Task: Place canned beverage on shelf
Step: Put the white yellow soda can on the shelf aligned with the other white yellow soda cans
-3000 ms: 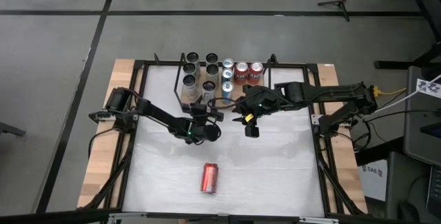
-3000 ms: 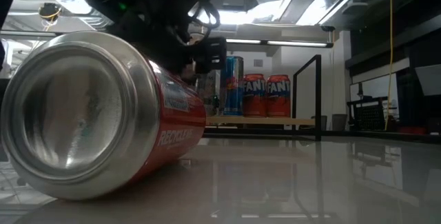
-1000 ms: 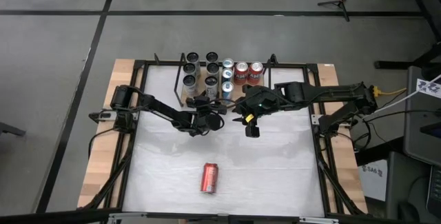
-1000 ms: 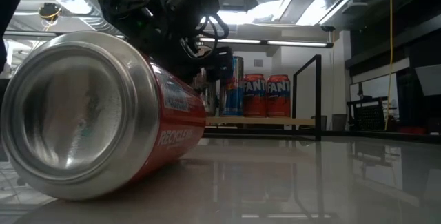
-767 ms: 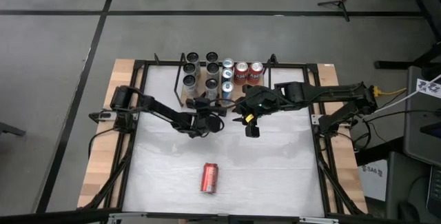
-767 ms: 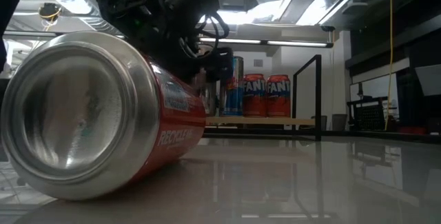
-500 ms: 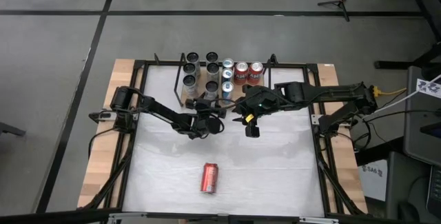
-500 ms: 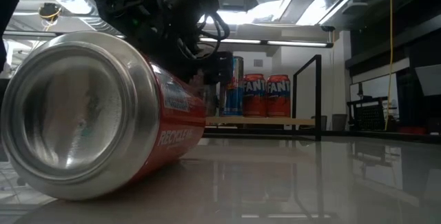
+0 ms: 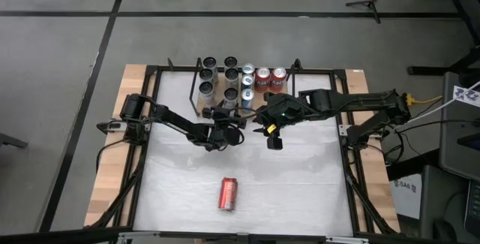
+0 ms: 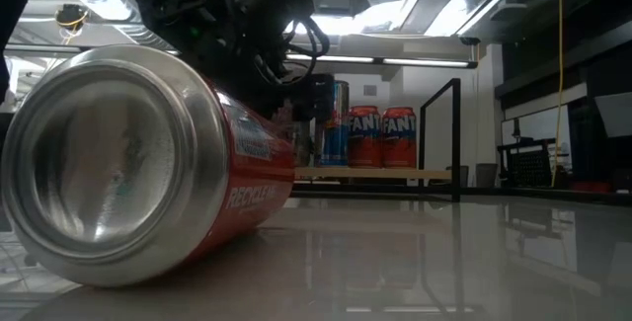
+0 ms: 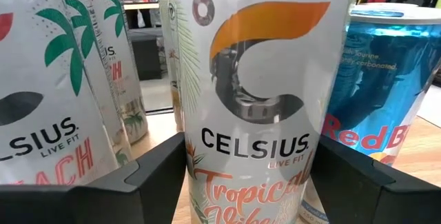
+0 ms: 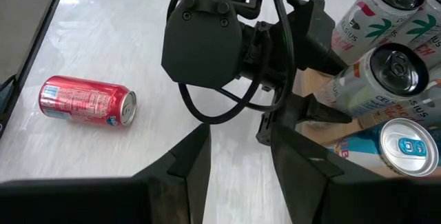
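The shelf point(image 9: 199, 110) is a light-wood board with black rod uprights at the table's far middle, and several cans stand on it. My left gripper point(image 9: 229, 112) reaches level to the shelf's near edge and is part open around a white Celsius can point(image 11: 251, 114), also seen as the upright white can point(image 12: 382, 72). A red can point(image 9: 227, 193) lies on its side near the table's front edge, large in the low view point(image 10: 148, 163). My right gripper point(image 9: 274, 142) hangs above the table just right of the left gripper, narrowly open with nothing between its fingers point(image 12: 196, 158). My left gripper has the Celsius can's round wall point(image 11: 200, 162) between its two fingers point(image 11: 155, 176), one on each side, at about mid-height. The fingers come level from the table's near side, across the can. The can stands roughly upright at the shelf's near edge; its base is hidden.
White Celsius cans point(image 11: 62, 100) crowd the shelf's left half, blue Red Bull cans point(image 11: 386, 79) stand just right of the can between my left gripper's fingers, and two Fanta cans point(image 10: 380, 135) stand farther right. A black upright point(image 10: 454, 133) marks the shelf's right end. White tabletop point(image 9: 300, 184) lies open toward the front.
My left gripper has rolled a little about the line it points along while staying at the shelf's near edge with the Celsius can between its fingers.
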`<action>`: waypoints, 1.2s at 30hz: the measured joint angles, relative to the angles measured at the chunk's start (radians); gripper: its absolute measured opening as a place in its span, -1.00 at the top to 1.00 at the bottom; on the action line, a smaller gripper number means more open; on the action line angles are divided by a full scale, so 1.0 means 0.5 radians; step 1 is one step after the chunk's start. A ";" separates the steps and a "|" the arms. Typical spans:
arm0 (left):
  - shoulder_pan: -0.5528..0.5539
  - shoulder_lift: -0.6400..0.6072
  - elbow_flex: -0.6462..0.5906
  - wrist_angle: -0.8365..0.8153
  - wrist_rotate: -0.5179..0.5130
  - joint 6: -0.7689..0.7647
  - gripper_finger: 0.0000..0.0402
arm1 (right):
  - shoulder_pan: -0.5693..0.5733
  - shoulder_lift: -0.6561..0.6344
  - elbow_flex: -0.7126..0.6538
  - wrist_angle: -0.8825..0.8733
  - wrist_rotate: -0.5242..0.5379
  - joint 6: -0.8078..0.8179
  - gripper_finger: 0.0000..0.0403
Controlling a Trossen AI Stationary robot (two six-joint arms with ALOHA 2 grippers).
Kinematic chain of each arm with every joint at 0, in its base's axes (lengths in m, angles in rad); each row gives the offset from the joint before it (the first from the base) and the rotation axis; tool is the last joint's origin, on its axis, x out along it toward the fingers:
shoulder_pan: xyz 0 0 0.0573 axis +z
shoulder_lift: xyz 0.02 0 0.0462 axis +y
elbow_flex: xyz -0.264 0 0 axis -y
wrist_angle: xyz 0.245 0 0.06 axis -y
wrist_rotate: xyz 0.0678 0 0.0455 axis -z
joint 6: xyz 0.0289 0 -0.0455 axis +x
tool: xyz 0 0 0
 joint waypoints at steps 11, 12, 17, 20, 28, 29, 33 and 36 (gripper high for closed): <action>0.084 -0.008 0.002 0.011 0.214 -0.008 -0.34 | 0.000 0.000 0.000 0.000 0.000 0.000 0.27; 0.084 -0.008 0.002 0.010 0.215 -0.008 -0.34 | -0.001 0.000 0.000 0.000 0.000 0.000 0.27; 0.070 -0.008 0.002 0.009 0.207 0.012 -0.34 | 0.000 0.000 0.000 0.000 0.000 0.000 0.27; 0.061 -0.007 0.002 0.008 0.196 0.051 -0.34 | -0.001 0.000 0.000 0.000 0.000 0.000 0.27; 0.061 -0.006 0.002 0.008 0.207 0.166 -0.34 | 0.000 0.000 0.000 0.000 0.000 0.000 0.27; 0.061 -0.006 0.002 0.008 0.206 0.184 -0.34 | 0.000 0.000 0.000 0.000 0.000 0.000 0.27; 0.060 -0.020 0.002 -0.001 0.209 0.211 -0.34 | 0.000 0.000 0.000 0.000 0.000 0.000 0.27; 0.060 -0.042 0.002 -0.007 0.219 0.246 -0.34 | 0.000 0.000 0.000 -0.002 0.000 0.000 0.27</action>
